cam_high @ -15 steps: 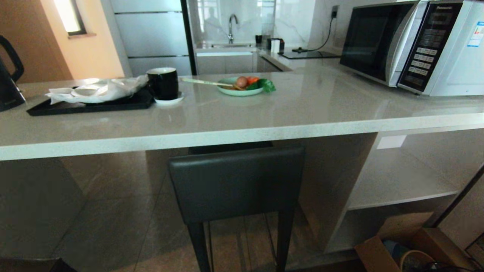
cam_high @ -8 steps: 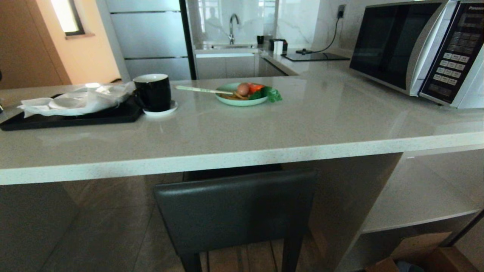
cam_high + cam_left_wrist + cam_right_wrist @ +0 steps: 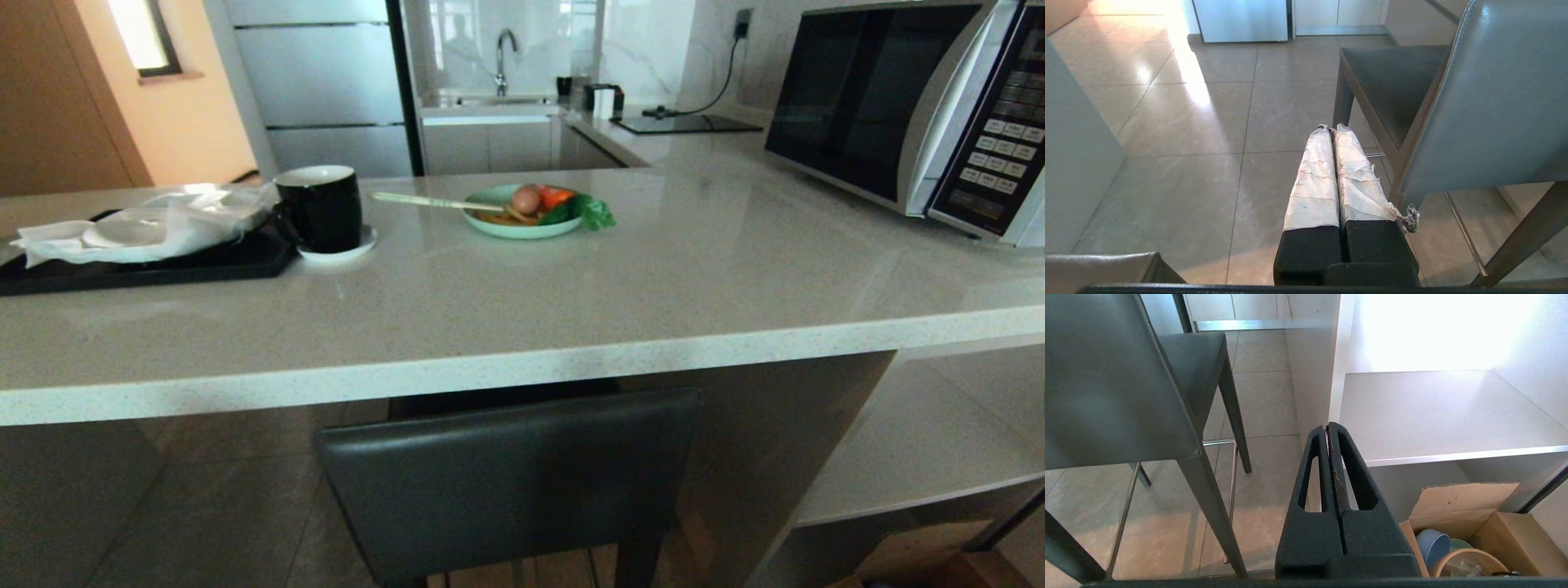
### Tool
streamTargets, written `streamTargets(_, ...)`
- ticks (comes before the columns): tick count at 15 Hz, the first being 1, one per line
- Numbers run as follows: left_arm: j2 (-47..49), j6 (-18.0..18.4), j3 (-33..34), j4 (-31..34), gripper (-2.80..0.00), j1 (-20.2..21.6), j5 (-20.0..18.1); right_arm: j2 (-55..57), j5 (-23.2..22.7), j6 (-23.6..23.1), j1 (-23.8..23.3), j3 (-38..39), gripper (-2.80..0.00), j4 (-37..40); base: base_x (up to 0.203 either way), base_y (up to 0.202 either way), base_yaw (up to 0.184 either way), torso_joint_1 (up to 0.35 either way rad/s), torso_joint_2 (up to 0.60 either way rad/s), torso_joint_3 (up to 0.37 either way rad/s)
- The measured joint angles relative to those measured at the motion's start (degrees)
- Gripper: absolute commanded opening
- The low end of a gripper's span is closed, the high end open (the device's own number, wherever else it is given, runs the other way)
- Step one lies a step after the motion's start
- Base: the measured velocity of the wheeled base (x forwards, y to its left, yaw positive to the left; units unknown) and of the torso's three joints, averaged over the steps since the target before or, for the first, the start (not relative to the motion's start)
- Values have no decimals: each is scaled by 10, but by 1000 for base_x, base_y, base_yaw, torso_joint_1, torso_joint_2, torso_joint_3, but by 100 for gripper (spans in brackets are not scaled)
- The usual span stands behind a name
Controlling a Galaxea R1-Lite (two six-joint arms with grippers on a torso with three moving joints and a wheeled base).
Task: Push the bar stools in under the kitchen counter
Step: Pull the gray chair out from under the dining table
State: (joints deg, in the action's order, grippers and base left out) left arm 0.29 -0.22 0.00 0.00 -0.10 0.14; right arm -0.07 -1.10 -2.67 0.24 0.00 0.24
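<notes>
**Stool at bench edge, both pincers shut and empty**

Head view: 1 stool [image 3: 510, 482] sits dead ahead, backrest just below the bench [image 3: 490, 376] front edge, seat already partly under. No arms visible.

Left wrist view: left pincer [image 3: 1331, 127] fingers pressed together, holding nothing, just beside the backrest's left edge. A 2nd stool's corner [image 3: 1102, 265] shows nearby.

Right wrist view: right pincer [image 3: 1327, 426] together, empty, off the backrest's right side, near the shelf [image 3: 1437, 412]. Backrest runs crosswise between both arms; neither clearly nearer.

No legible text anywhere.
</notes>
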Motion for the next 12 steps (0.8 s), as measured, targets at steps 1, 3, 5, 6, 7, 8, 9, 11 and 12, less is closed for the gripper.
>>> streamTargets(1, 0, 0, 0, 0, -280, 0, 0, 0, 0, 0, 0, 0, -280, 0, 0, 0, 0, 0, 0, 0)
streamTargets(3, 0, 0, 0, 0, -280, 0, 0, 0, 1, 0, 0, 0, -280, 0, 0, 0, 0, -87, 227, 143)
streamTargets(5, 0, 0, 0, 0, -280, 0, 0, 0, 1, 3, 0, 0, -280, 0, 0, 0, 0, -143, 389, 249)
streamTargets(6, 0, 0, 0, 0, -280, 0, 0, 0, 1, 3, 0, 0, -280, 0, 0, 0, 0, -143, 437, 281)
streamTargets(7, 0, 0, 0, 0, -280, 0, 0, 0, 1, 3, 0, 0, -280, 0, 0, 0, 0, -154, 448, 295)
streamTargets(8, 0, 0, 0, 0, -280, 0, 0, 0, 1, 4, 0, 0, -280, 0, 0, 0, 0, -147, 452, 306)
streamTargets(9, 0, 0, 0, 0, -280, 0, 0, 0, 1, 4, 0, 0, -280, 0, 0, 0, 0, -139, 456, 310)
streamTargets(11, 0, 0, 0, 1, -280, 0, 0, 0, 1, 5, 0, 0, -280, 0, 0, 0, 0, -105, 372, 265)
streamTargets(12, 0, 0, 0, 0, -280, 0, 0, 0, 2, 5, 0, 0, -280, 0, 0, 0, 0, -41, 169, 118)
